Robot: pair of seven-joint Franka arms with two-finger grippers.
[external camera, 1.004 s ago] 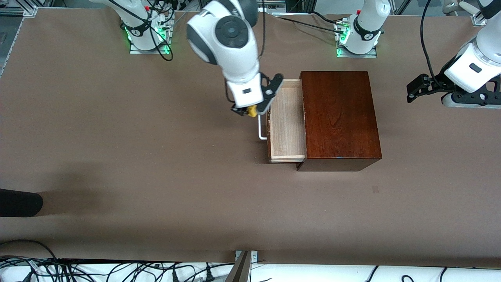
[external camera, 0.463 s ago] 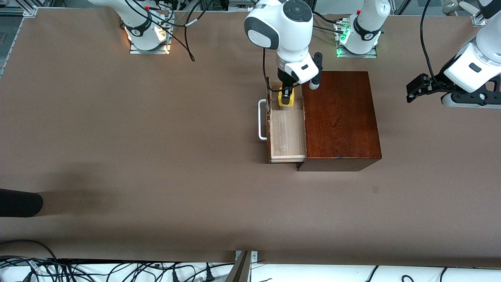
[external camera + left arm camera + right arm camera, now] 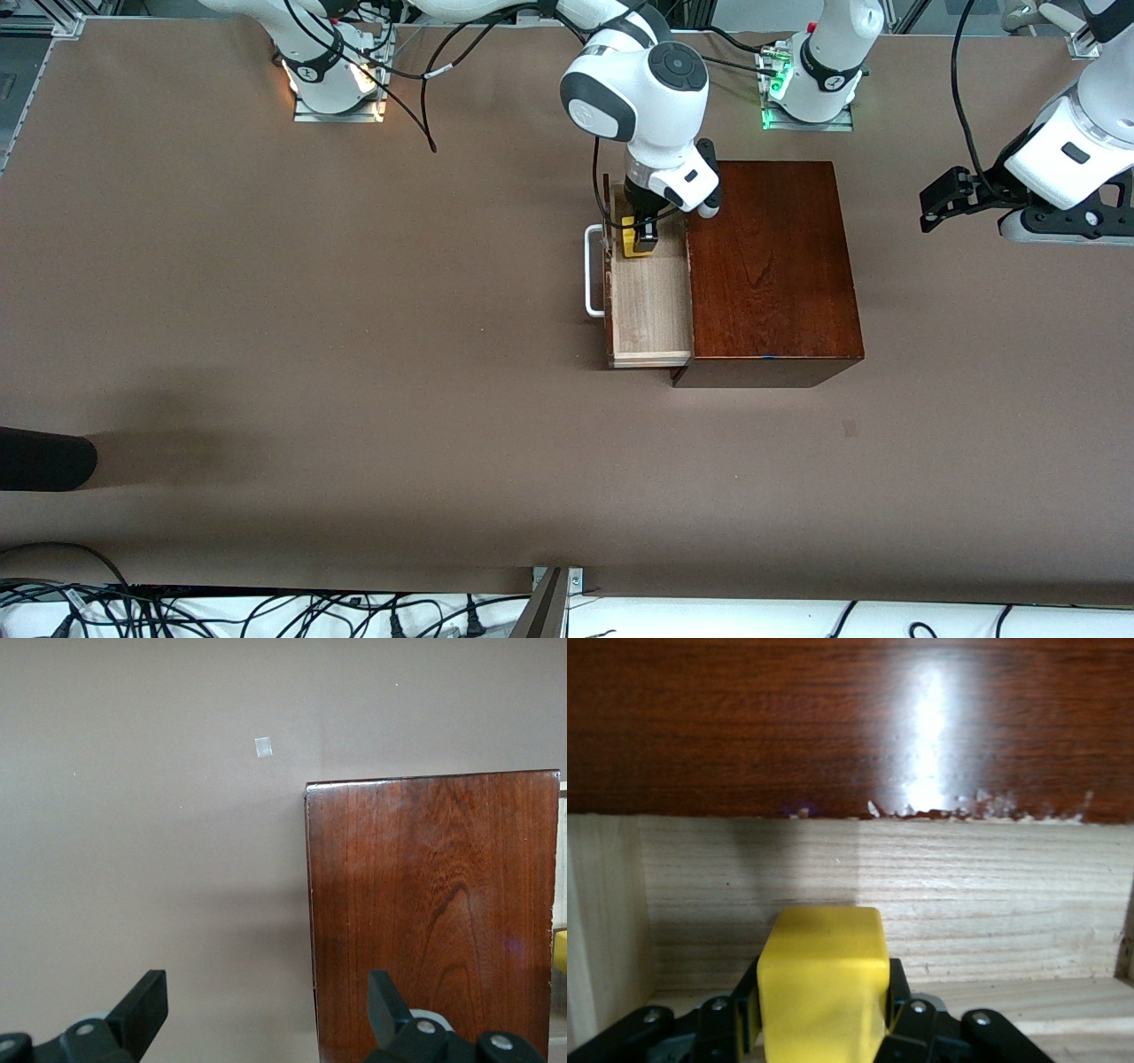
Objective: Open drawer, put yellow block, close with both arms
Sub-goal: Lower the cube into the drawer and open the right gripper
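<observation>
While its two black fingers press against opposite faces of the yellow block (image 3: pixel 635 241), the right gripper (image 3: pixel 640 237) hangs inside the pulled-out drawer (image 3: pixel 651 297), at the end of the tray toward the robots' bases, about twelve o'clock from the tray's middle in the front view. The white U-shaped handle (image 3: pixel 592 270) sits on the drawer's dark front at about nine o'clock of the tray, and the mahogany box (image 3: pixel 769 266) lies at three o'clock of it. Out at the left arm's end of the table, the left gripper (image 3: pixel 941 199) waits in the air over the brown table (image 3: pixel 310 337), its fingers spread wide and holding nothing. A black rounded object (image 3: pixel 44 458) juts in at the table's edge toward the right arm's end, and cables (image 3: pixel 266 611) tangle along the edge nearest the front camera. Close up, the right wrist view shows the block (image 3: pixel 824 979) clamped low in the pale wood tray (image 3: pixel 992 904), with the glossy box edge above it scuffed white; whether the block touches the tray floor cannot be told. From the left wrist view come the box's grained top (image 3: pixel 430 904), a small pale patch (image 3: pixel 263 747) on the table, and the open left gripper (image 3: pixel 266 1010).
</observation>
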